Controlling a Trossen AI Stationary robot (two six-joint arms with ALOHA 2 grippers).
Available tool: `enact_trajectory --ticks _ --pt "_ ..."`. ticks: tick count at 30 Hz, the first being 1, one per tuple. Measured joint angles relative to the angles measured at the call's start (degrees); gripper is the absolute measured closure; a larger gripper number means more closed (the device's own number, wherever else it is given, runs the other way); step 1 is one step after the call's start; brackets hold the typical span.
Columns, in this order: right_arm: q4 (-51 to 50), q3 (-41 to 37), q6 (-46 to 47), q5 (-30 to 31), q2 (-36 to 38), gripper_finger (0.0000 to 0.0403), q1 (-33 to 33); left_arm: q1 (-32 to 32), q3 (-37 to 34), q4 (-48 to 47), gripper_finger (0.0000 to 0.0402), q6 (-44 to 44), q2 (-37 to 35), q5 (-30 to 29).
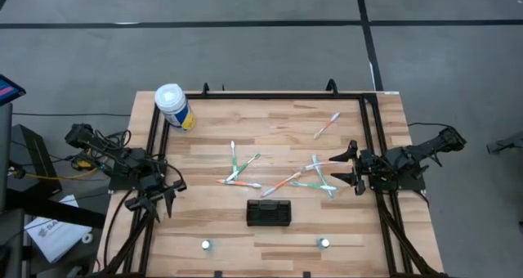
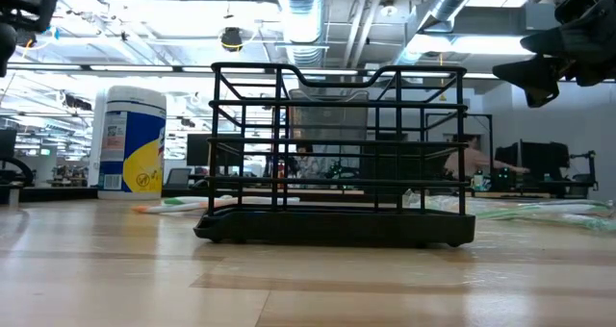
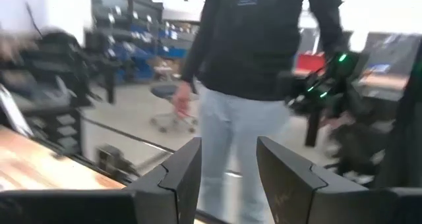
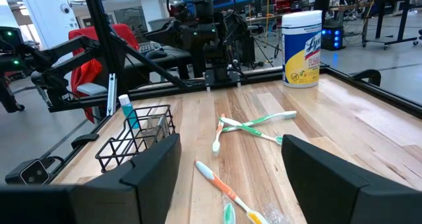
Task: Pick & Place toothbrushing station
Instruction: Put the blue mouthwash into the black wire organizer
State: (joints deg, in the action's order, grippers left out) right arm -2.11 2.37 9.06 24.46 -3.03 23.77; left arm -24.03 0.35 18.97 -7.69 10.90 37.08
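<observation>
Station (image 1: 269,212) – on table near front edge, untouched | left jaws open | right jaws open – both clear of it

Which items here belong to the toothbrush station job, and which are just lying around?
Belongs to the job:
- black wire holder
- scattered toothbrushes
- left gripper, jaws open, empty
- right gripper, jaws open, empty

Lying about:
- wipes canister at the table's far left corner
- person standing beyond the table
</observation>
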Motion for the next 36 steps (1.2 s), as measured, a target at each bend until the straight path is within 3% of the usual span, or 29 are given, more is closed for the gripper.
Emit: enact_trajectory --ticks 5,31,33,36 --pt "0.00 0.01 0.00 -0.02 -0.02 0.0148 -0.02 0.02 0.00 0.55 0.0261 10.40 0.00 -2.60" --pt "0.00 -0.01 0.00 -0.01 -0.01 0.0148 0.00 0.02 0.01 5.31 0.0261 10.45 0.00 -2.71" --pt "0.02 -0.01 0.00 -0.02 -0.01 0.0148 -0.01 0.24 0.01 7.81 0.0261 14.22 -0.02 -4.92" --pt "0.00 -0.02 0.00 0.01 -0.02 0.0148 -0.02 0.45 0.01 8.95 0.0261 16.88 0.18 -16.54"
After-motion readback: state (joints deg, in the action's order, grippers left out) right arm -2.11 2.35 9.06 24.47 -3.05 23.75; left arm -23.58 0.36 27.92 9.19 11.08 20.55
